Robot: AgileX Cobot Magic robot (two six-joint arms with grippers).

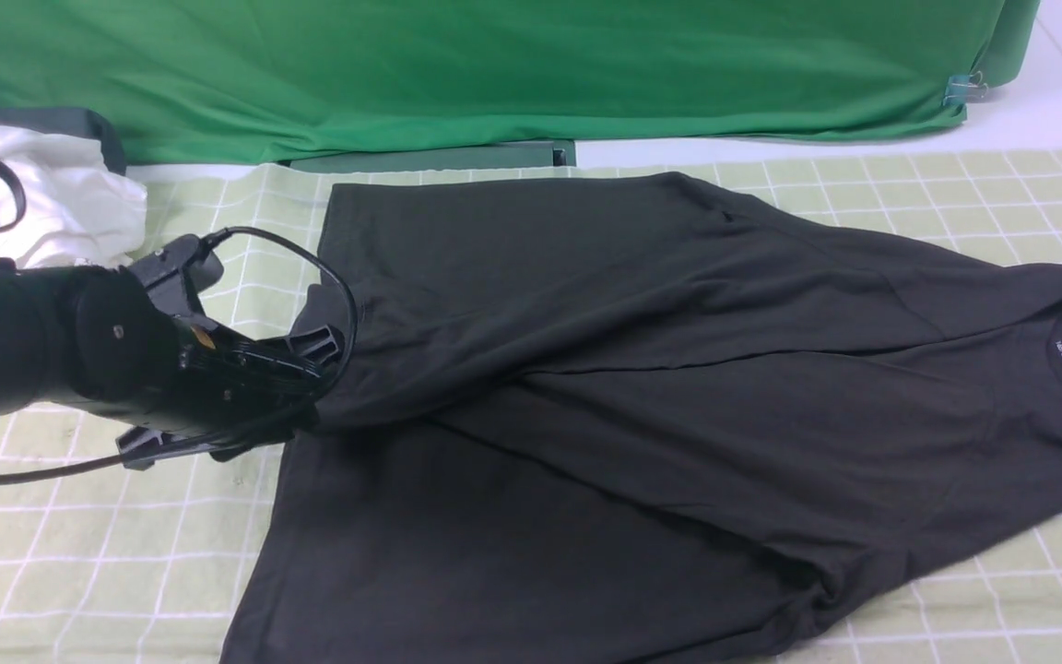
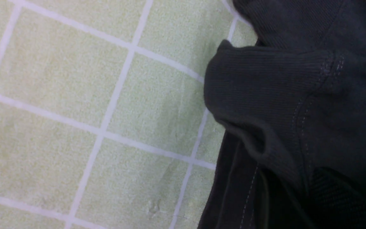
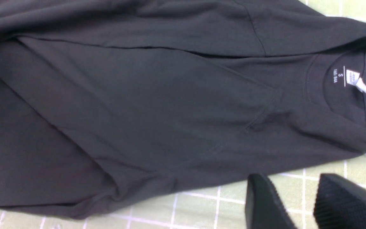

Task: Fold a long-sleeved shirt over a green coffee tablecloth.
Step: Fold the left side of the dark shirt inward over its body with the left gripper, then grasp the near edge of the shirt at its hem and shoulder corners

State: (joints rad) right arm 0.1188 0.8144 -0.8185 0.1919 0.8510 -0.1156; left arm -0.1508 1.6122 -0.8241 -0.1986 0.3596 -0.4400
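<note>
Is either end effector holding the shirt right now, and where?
The right end effector holds nothing. The left end effector is at the sleeve beside its cuff; whether it grips there cannot be told.

The light is even and fairly bright, with soft, faint shadows on the tablecloth [image 1: 42, 516] and no hard glare. In the front view the dark shirt [image 1: 678, 443] loses detail in its deepest folds. The left wrist view shows crisp weave, but the gripper's fingers [image 2: 338, 197] are blurred and murky; the right wrist view pales toward the cloth's near part.
</note>
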